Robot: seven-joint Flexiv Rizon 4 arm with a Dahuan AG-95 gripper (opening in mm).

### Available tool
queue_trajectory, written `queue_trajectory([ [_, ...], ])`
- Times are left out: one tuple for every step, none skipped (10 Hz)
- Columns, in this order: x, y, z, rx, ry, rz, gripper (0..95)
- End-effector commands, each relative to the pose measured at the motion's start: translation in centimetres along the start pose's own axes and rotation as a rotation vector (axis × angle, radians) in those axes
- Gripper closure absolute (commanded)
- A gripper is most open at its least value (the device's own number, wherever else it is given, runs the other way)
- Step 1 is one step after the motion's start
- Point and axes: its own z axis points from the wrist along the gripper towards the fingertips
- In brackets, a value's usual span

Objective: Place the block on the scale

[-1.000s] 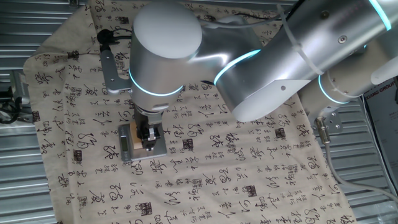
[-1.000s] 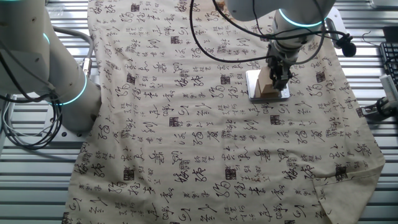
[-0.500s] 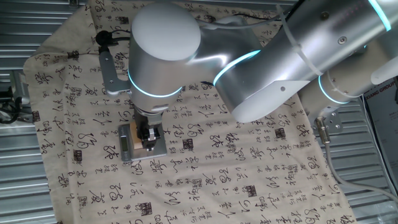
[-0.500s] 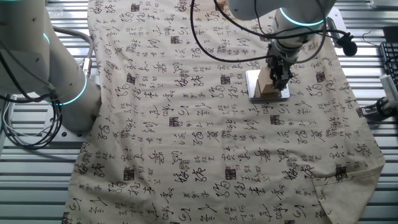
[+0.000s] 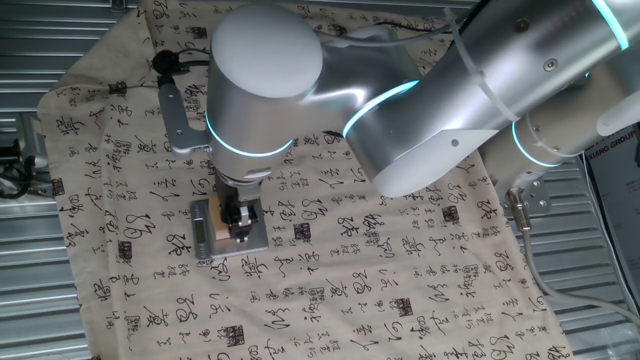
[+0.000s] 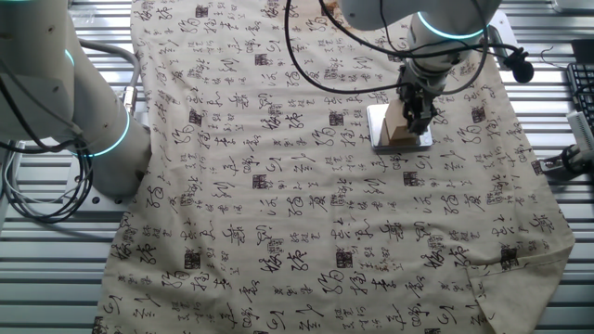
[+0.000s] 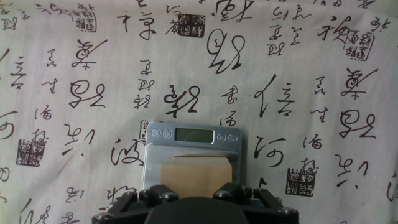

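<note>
Hand view: block (image 7: pixel 196 174) sits over the scale (image 7: pixel 157 162), near the middle of its plate, with the gripper (image 7: pixel 195 198) directly over it; fingertips are cut off by the gripper body, so whether they clench the block or have let go, I can't tell. Going left to right from the scale in one fixed view: left of it is only the calligraphy cloth (image 5: pixel 110 200), loose and wrinkled over the slatted table (image 5: pixel 30 260); the scale (image 5: pixel 205 212) itself shows its display strip at its left edge, block (image 5: pixel 220 231) tan on it with the gripper (image 5: pixel 238 234) hiding its right part; right of it the big arm links crowd the frame. Other fixed view agrees: block (image 6: pixel 397 133) on the scale (image 6: pixel 379 118), gripper (image 6: pixel 418 119) right down on it, contact not resolvable. Risks, as I judge them: if the block isn't fully seated, letting go drops it and it can bounce or tip off the plate. If the fingers drag on the wood while retracting, the cube lifts and topples, or the light scale slides on the soft cloth. Pushing down too far loads the plate. Block looks near the middle, so only a big nudge takes it off.
</note>
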Motion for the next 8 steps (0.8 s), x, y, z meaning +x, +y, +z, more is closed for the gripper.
queue_trajectory([
  [0.02,-0.02,0.02,0.002,0.000,-0.002,19.0],
  [0.02,-0.02,0.02,0.001,0.000,-0.002,19.0],
  [0.02,-0.02,0.02,0.002,0.001,-0.002,19.0],
  [0.02,-0.03,0.02,0.001,0.001,-0.003,19.0],
  [0.02,-0.03,0.02,0.001,0.001,-0.003,19.0],
  [0.02,-0.03,0.02,0.001,0.000,-0.005,19.0],
  [0.03,-0.04,0.00,0.002,-0.001,-0.008,19.0],
  [0.05,-0.07,-0.04,0.003,-0.001,-0.009,19.0],
])
